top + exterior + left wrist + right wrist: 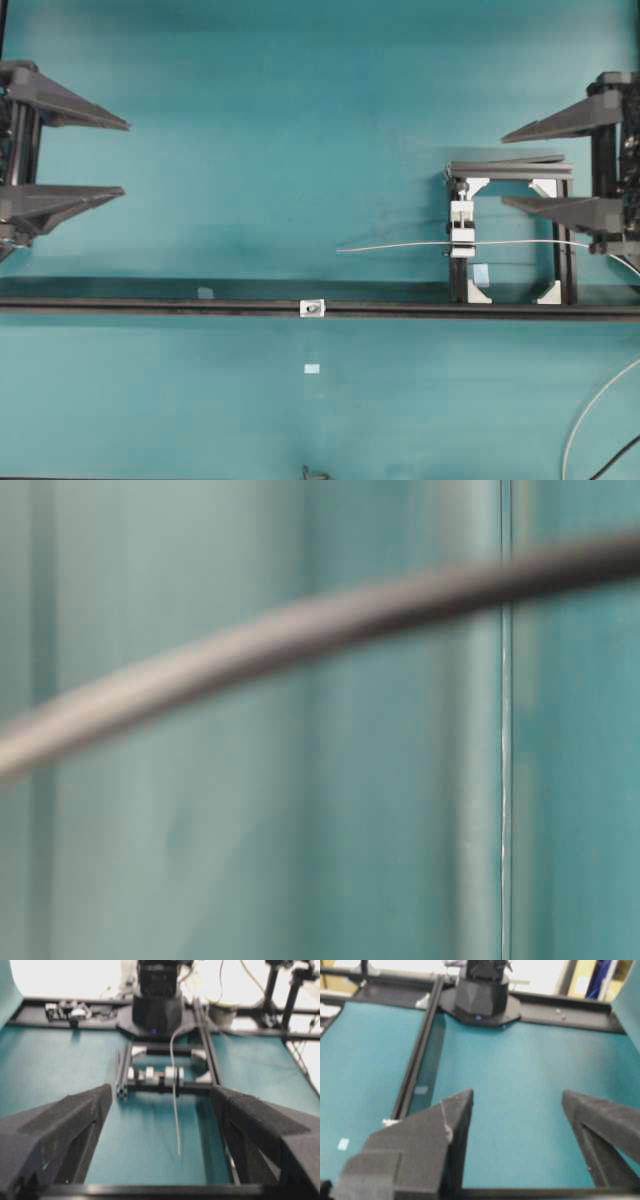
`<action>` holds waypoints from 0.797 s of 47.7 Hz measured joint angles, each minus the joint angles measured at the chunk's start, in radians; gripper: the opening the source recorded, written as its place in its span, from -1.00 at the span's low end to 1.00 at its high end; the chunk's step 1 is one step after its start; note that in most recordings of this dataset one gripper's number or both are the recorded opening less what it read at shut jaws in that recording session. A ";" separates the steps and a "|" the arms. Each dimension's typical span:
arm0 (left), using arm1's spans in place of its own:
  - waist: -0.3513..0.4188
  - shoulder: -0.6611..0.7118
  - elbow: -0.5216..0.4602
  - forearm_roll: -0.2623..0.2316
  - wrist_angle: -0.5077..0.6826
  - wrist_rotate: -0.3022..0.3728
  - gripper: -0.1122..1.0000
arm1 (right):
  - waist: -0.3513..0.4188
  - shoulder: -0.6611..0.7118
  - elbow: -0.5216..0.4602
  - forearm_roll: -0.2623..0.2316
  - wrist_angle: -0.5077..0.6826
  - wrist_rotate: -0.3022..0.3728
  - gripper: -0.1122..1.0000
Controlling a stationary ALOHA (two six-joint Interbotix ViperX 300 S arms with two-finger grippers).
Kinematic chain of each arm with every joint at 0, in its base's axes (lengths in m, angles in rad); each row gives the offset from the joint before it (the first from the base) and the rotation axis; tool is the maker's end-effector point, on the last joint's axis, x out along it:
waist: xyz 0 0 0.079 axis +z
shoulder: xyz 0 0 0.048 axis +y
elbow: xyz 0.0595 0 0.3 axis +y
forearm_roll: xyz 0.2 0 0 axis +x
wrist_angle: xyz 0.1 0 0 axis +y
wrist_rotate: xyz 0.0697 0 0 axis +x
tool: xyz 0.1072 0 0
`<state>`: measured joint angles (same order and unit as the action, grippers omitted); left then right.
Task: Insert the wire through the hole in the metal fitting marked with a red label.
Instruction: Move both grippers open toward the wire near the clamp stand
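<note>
A: Now, looking at the wire [400, 246]: lying almost level across the white-and-silver clamp block [462, 229], bowing slightly, free end pointing toward the middle of the tabletop [250, 150], other end running toward the right gripper [510, 167].

B: Showing in the left wrist view too?

A: Yes, hanging out of the clamp block [165, 1076] as a thin pale line [175, 1110], tip ending over bare teal.

B: And the metal fitting?

A: Sitting on the long black rail [150, 307], small pale square [313, 308] with a dark centre. Lying well apart from the wire's tip, nearer the bottom edge of the overhead view. Hole too small to make out for certain. No red label clearly visible either.

B: Anything around the clamp?

A: Standing inside a black frame [565, 240] with white corner brackets, just above the rail.

B: Grippers?

A: Left gripper [125, 158] hovering at the left edge, fingers spread apart, holding nothing. Right gripper likewise standing wide, nothing between the fingers; in its own wrist view [517, 1097] only teal showing in the gap. Lower finger sitting near the wire's far end, contact impossible to judge.

B: Table-level view?

A: Blurred badly, showing only a dark band slanting across teal.

A: Also, a white cable [590, 410] curving in the lower right corner, beside a thin black cable [615, 458].
</note>
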<state>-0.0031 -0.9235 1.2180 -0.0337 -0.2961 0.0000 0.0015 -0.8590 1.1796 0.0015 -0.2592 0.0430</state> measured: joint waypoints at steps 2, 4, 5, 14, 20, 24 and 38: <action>0.000 0.017 -0.002 0.000 0.000 0.003 0.19 | 0.000 0.017 -0.002 0.000 0.000 0.002 0.58; 0.002 0.034 -0.002 0.000 -0.002 0.006 0.19 | 0.000 0.031 0.000 0.000 -0.002 0.005 0.58; 0.003 0.043 -0.002 0.002 -0.002 0.006 0.19 | 0.000 0.040 0.000 0.000 0.000 0.008 0.58; 0.021 0.086 0.006 0.000 -0.015 0.008 0.19 | 0.000 0.130 -0.012 0.000 -0.003 0.038 0.58; 0.023 0.104 0.017 0.000 -0.023 0.008 0.19 | 0.000 0.189 -0.029 0.000 -0.005 0.046 0.58; 0.023 0.129 0.023 0.000 -0.028 0.008 0.19 | -0.002 0.227 -0.043 0.000 -0.005 0.049 0.58; 0.025 0.302 0.025 0.002 -0.074 0.006 0.19 | -0.002 0.380 -0.072 0.000 -0.020 0.051 0.58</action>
<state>0.0215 -0.6213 1.2425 -0.0322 -0.3697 0.0061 0.0000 -0.4786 1.1075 0.0015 -0.2792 0.0936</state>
